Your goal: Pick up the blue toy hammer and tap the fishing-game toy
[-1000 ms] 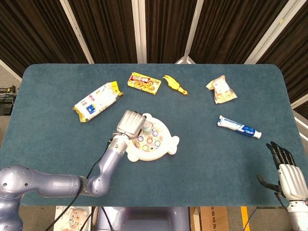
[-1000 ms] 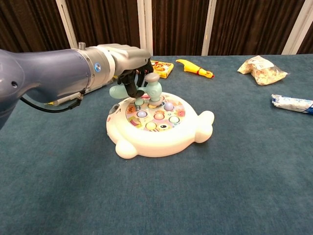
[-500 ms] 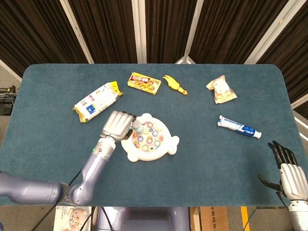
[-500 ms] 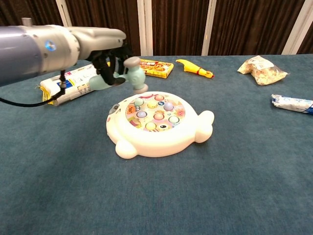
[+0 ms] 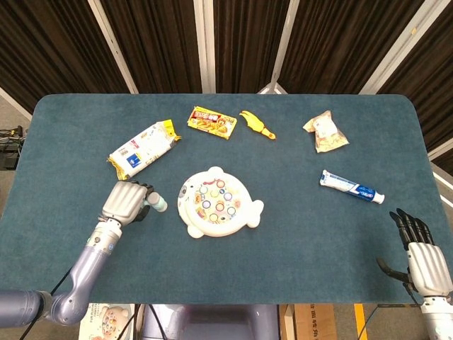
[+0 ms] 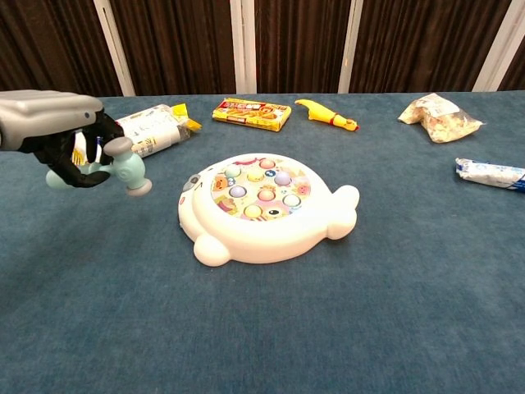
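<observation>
Since a moment ago, the left hand (image 6: 70,148) has swung away from the fishing game (image 6: 264,205) and now sits well to its left, above the blue tabletop (image 5: 297,234), still gripping the hammer (image 6: 123,170). Its dark fingers wrap the pale blue handle, and the hammer's head points right toward the game without touching it. From the head view the left hand (image 5: 124,202) lies just near of the white snack packet (image 5: 141,149), with the hammer (image 5: 156,204) poking out on its right side, apart from the game's (image 5: 218,210) rim. The game sits in the middle of the table, its coloured pegs facing up. Along the far side lie a yellow-red packet (image 5: 211,122), a yellow rubber chicken (image 5: 257,125) and a crumpled bag (image 5: 325,132); a toothpaste tube (image 5: 352,186) lies to the right. The right hand (image 5: 423,259) hovers above the near right corner, fingers spread and holding nothing.
</observation>
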Controlling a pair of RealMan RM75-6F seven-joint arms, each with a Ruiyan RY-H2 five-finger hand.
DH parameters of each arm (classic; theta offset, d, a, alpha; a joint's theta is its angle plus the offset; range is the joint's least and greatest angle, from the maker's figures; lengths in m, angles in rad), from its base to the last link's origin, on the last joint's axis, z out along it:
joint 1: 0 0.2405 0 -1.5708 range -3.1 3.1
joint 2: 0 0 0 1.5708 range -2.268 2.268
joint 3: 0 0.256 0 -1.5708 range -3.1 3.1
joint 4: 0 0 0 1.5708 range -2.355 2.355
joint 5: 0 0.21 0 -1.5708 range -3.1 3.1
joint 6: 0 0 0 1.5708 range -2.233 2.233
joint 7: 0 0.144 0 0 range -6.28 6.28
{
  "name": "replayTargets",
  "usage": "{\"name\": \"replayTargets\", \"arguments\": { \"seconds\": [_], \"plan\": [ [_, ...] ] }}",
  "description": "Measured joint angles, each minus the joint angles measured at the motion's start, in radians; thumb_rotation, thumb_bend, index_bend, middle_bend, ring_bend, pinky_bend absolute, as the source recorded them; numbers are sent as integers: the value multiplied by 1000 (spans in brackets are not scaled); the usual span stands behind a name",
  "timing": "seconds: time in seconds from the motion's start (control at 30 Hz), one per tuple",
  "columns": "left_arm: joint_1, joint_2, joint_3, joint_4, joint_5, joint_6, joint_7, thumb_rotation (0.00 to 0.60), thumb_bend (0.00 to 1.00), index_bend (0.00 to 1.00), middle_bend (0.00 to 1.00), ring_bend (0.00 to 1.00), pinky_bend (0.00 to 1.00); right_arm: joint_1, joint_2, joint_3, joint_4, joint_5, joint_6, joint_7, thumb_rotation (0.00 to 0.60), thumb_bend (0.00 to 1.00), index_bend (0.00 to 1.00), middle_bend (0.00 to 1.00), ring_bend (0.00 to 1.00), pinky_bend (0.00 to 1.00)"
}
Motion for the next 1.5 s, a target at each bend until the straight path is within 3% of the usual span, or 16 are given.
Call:
{"name": "replayTargets", "arguments": {
  "seconds": [0.2, 0.87, 1.23, 1.5],
  "plan": [
    [36, -18, 24, 49, 39, -14, -18, 600, 660, 623, 596, 408, 515, -3, 3, -2, -7, -3, 4, 3, 600, 260, 0, 0, 0, 0],
    [113, -151, 29, 198, 120, -48, -24, 600, 649, 592, 584, 408, 512, -3, 7, -2, -11, -1, 1, 9, 600, 260, 0, 0, 0, 0],
    [145, -155, 17, 216, 143, -68, -26, 600, 450, 515, 499, 366, 486, -5, 7, -4, -12, -6, 5, 6, 600, 260, 0, 0, 0, 0],
    [160, -154, 2, 219, 148, -76, -12, 600, 424, 485, 458, 340, 447, -6, 8, -5, -12, -9, 7, 5, 600, 260, 0, 0, 0, 0]
  ]
}}
